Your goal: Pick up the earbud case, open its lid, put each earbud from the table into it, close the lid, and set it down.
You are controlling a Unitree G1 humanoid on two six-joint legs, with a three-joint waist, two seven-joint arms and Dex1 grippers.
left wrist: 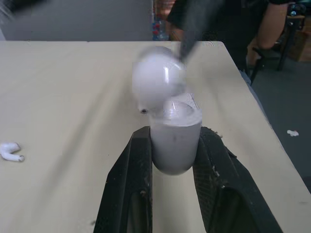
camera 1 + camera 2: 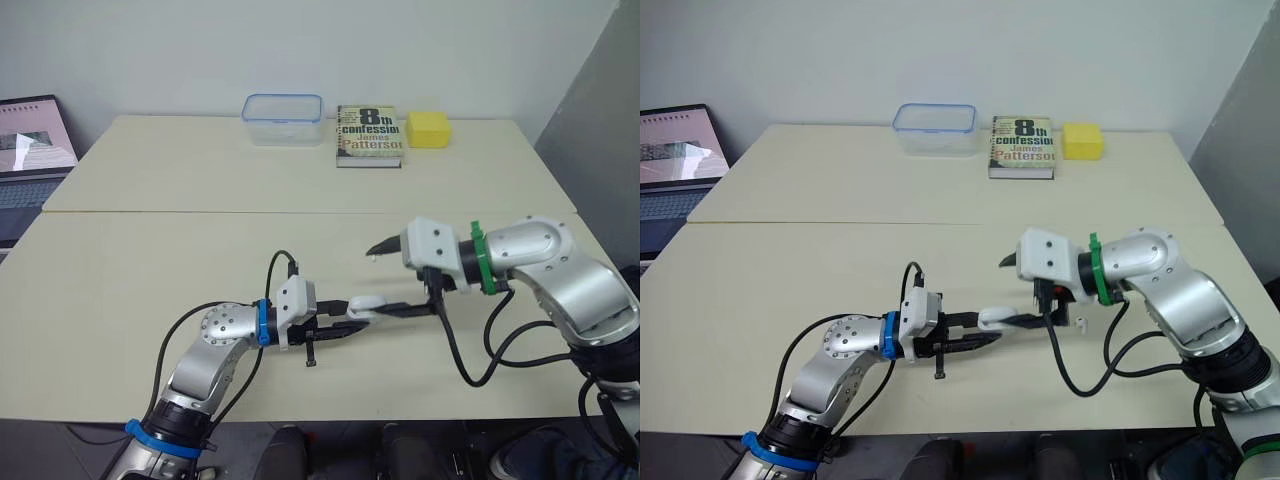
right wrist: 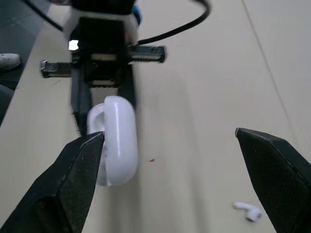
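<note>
Gleaming, the rounded earbud case (image 1: 174, 145) sits clamped (lid (image 1: 158, 87) open).

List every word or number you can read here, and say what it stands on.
"8th confession": title on the cover of the book.
"James Patterson": on the same cover, below the title.
Laptop screen: too blurred to read.
No other text is legible.

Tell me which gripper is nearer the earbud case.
Left. The left gripper is shut on the earbud case; the right gripper is open, one finger beside the case's raised lid.
</note>
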